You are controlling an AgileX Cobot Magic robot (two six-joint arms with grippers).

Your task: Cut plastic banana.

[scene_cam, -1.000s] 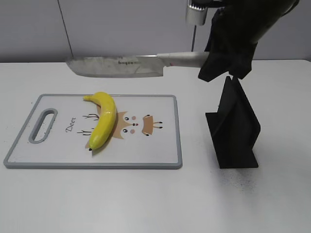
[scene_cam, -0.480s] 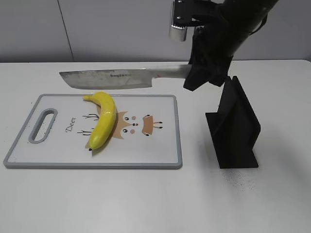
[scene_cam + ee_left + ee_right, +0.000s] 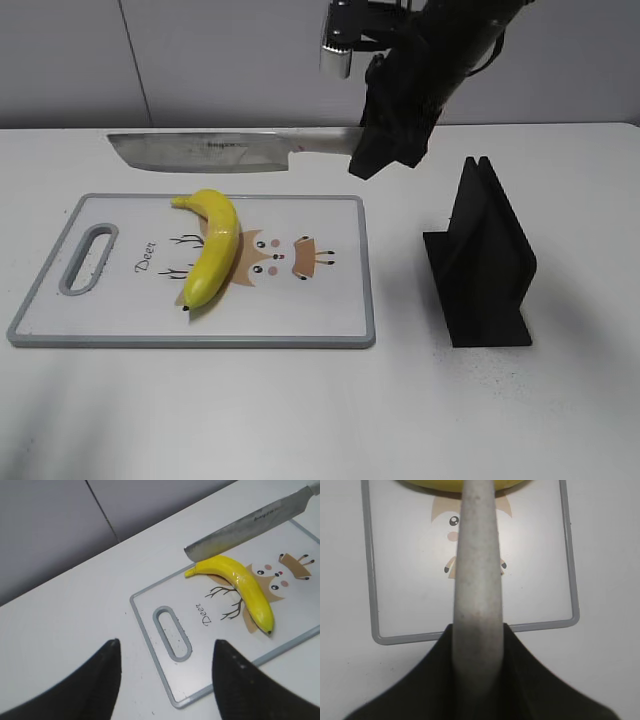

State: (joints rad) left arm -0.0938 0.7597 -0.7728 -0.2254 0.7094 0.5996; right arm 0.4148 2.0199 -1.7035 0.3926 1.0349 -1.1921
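Observation:
The plastic banana (image 3: 212,248) lies whole on the white cutting board (image 3: 320,310), left of its middle; it also shows in the left wrist view (image 3: 240,587). My right gripper (image 3: 385,150) is shut on the grey handle of a large knife (image 3: 205,152), held level in the air above the board's far edge, blade pointing left. In the right wrist view the handle (image 3: 476,580) runs up between the jaws, and the banana (image 3: 445,485) shows at the top edge. My left gripper (image 3: 165,652) is open and empty, above the table left of the board.
A black knife stand (image 3: 485,262) stands on the table right of the board. The board has a grey rim and a handle slot (image 3: 88,258) at its left end. A grey wall rises behind the table.
My right gripper has carried the knife to the left, away from the black stand, so the blade now hangs over the board's far edge. The banana has not moved.

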